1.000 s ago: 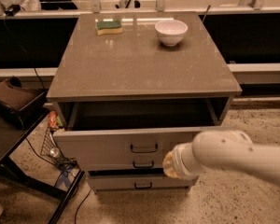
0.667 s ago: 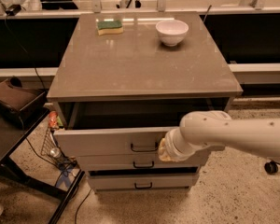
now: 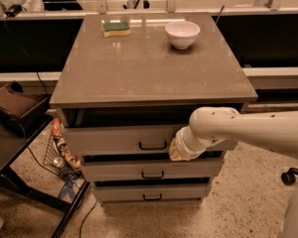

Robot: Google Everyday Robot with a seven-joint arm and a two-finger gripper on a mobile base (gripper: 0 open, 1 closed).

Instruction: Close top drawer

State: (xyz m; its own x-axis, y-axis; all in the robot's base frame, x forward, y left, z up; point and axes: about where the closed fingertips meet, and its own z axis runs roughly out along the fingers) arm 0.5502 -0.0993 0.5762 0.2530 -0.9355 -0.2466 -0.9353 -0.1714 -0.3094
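The top drawer (image 3: 109, 140) of the grey cabinet stands out a little from the cabinet, with a dark gap showing above its front. Its small dark loop handle (image 3: 153, 146) sits at the centre of the front. My white arm reaches in from the right. My gripper (image 3: 176, 149) is at the drawer front, just right of the handle, touching or nearly touching it. The thick wrist hides most of it.
A white bowl (image 3: 182, 33) and a green-and-yellow sponge (image 3: 116, 28) lie on the cabinet top (image 3: 149, 73). Two shallower drawers (image 3: 109, 171) sit below. A wire basket (image 3: 59, 152) and a dark low table (image 3: 10, 148) stand at the left. A caster wheel (image 3: 288, 175) is at the right.
My arm has moved in toward the cabinet, with the gripper at the drawer front. The top drawer has slid inward and now sticks out less.
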